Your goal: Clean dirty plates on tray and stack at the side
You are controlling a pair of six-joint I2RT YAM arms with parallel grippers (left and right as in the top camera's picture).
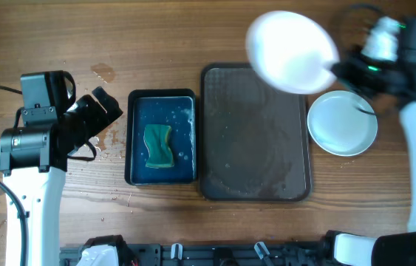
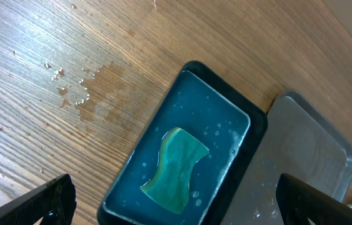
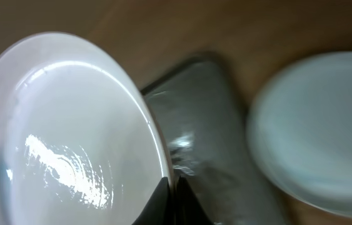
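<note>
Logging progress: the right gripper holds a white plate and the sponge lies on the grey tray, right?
No: the overhead view shows the sponge in the blue basin beside the tray. The right gripper does hold a white plate.

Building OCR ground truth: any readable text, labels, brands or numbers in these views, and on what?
None readable. No print shows on the held plate, stacked plate, tray, basin or sponge. The arm housings are too small and blurred to show any marking.
</note>
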